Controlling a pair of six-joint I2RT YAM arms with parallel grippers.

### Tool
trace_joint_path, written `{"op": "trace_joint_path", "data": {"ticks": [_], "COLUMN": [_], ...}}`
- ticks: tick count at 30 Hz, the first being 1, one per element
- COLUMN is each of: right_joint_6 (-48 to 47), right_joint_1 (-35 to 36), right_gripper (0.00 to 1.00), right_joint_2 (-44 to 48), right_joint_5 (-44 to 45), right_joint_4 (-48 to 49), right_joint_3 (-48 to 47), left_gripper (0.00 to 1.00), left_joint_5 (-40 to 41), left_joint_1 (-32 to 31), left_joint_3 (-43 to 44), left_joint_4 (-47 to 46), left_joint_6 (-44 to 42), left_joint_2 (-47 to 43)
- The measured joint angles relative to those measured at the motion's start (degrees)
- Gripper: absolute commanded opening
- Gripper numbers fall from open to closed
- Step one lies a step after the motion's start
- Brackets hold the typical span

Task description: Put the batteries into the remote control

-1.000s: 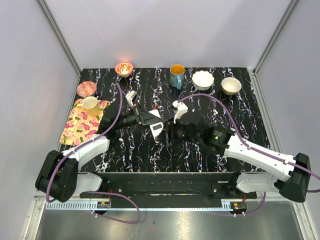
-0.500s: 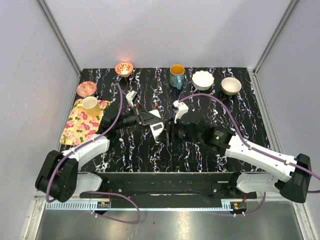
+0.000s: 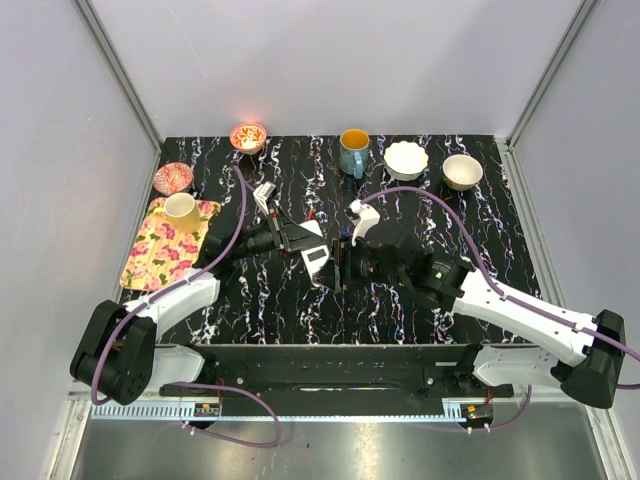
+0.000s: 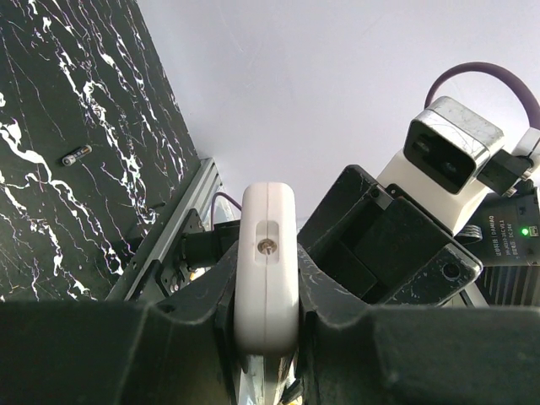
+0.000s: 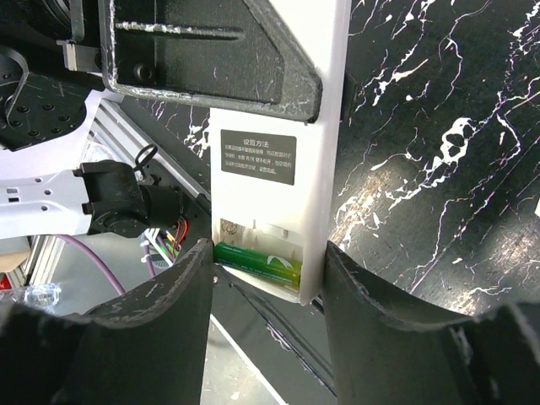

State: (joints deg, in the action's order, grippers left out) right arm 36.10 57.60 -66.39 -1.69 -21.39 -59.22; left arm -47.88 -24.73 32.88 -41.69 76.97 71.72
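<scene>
Remote control (image 5: 278,202) is pinched by the left gripper (image 4: 267,291), whose jaws are pressed together on its broad faces. It is held raised over the middle of the table (image 3: 480,230), with its plain white back and dark printed label turned toward the right wrist camera. The compartment at its lower end is seen uncovered, and a green battery (image 5: 257,261) is lodged crosswise in it. The right gripper (image 5: 268,253) is spread, with one finger set on either side of that lower end; whether the fingers press on remote or battery cannot be told. A loose slim cylinder (image 4: 77,155) is seen lying on the black marbled surface, well apart from both grippers. Farther out, a floral tray (image 3: 150,260) carrying a yellow cup (image 3: 181,210) is placed at the left edge, and bowls (image 3: 405,158) and a blue mug (image 3: 353,150) are lined along the far edge.
</scene>
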Motion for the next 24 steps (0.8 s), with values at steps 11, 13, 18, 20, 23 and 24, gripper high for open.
{"op": "trace_joint_path", "data": {"ticks": [11,13,18,20,23,24], "right_joint_6": [0.1,0.1,0.3,0.5,0.7,0.7], "right_joint_1": [-0.8,-0.8,-0.9,-1.1,-1.3,-1.3], "right_gripper": [0.71,0.73,0.75,0.76,0.77,0.78], "right_joint_2": [0.0,0.0,0.0,0.0,0.0,0.0], "right_joint_5": [-1.0,-1.0,-1.3,-1.5,-2.1,-2.4], "right_joint_4": [-0.4,-0.4,-0.9,-1.0,-1.1,-1.1], "right_joint_3": [0.3,0.3,0.3,0.3,0.3,0.3], "left_gripper": [0.0,0.0,0.0,0.0,0.0,0.0], "left_joint_5": [0.1,0.1,0.3,0.4,0.5,0.5], "left_joint_1": [-0.1,-0.1,-0.1,-0.1,-0.1,-0.1], "left_joint_3": [0.0,0.0,0.0,0.0,0.0,0.0], "left_joint_4": [0.0,0.0,0.0,0.0,0.0,0.0], "left_joint_6": [0.0,0.0,0.1,0.2,0.2,0.2], "left_joint_2": [0.0,0.0,0.0,0.0,0.0,0.0]}}
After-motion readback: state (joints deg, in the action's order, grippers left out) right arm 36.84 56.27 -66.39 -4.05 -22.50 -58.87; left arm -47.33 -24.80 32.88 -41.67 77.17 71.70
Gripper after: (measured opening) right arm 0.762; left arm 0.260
